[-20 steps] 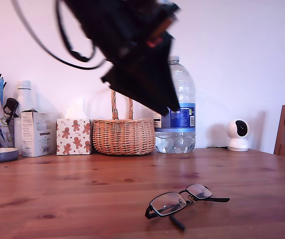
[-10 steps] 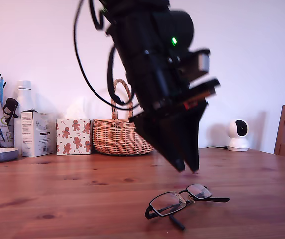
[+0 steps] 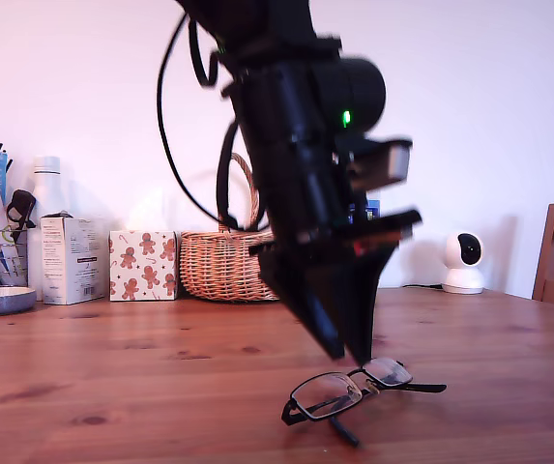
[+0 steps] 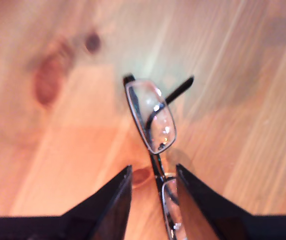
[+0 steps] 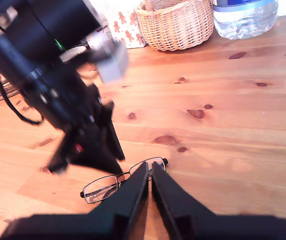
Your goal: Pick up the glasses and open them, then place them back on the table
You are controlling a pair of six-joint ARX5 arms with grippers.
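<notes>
Glasses (image 3: 354,389) lie open on the table (image 3: 112,377) at about five o'clock in the exterior view, just below my first gripper (image 3: 349,350), which has dropped from high above within the last second. Its fingers are spread, straddling the bridge without touching it yet, so I judge the pick is about to begin. My second gripper (image 5: 149,172), fingers nearly pressed together and holding nothing, hovers near the frame.
</notes>
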